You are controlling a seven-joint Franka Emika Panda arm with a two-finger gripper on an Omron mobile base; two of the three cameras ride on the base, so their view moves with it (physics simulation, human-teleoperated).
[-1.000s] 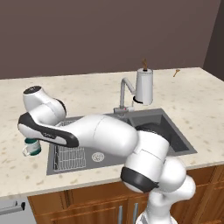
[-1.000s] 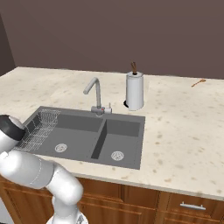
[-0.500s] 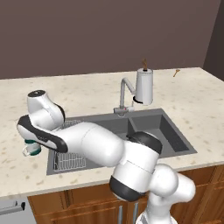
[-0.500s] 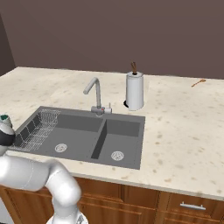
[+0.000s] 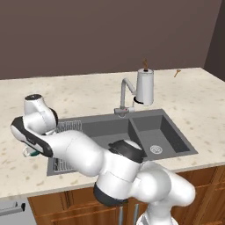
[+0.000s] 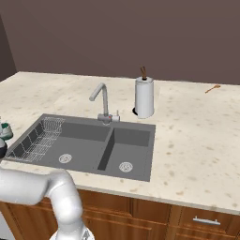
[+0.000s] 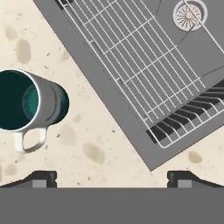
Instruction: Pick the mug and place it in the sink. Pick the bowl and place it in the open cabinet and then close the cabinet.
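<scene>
My arm sweeps low from the base, out over the counter [image 5: 88, 94] to the left end of the sink [image 5: 145, 127], with the wrist folded above the counter strip just off the sink's left rim. In the hand view the gripper [image 7: 112, 178] points straight down at bare speckled counter, its two dark tips standing wide apart with nothing between them. The mug [image 7: 30, 103] stands upright on the counter near the sink's left edge, apart from both fingertips and off to one side of the gap, its handle turned toward the gripper. From the left base camera my own forearm covers nearly all of the mug; I make out just a sliver of it. In the right base view it is cut off at the picture's left edge. The wire rack [image 6: 40, 140] sits in the left basin, beside the mug's spot. Behind the sink stand the chrome tap [image 6: 102, 101] and a paper towel roll [image 6: 144, 96]; a small wooden spoon [image 6: 212, 88] lies near the counter's far right corner.
</scene>
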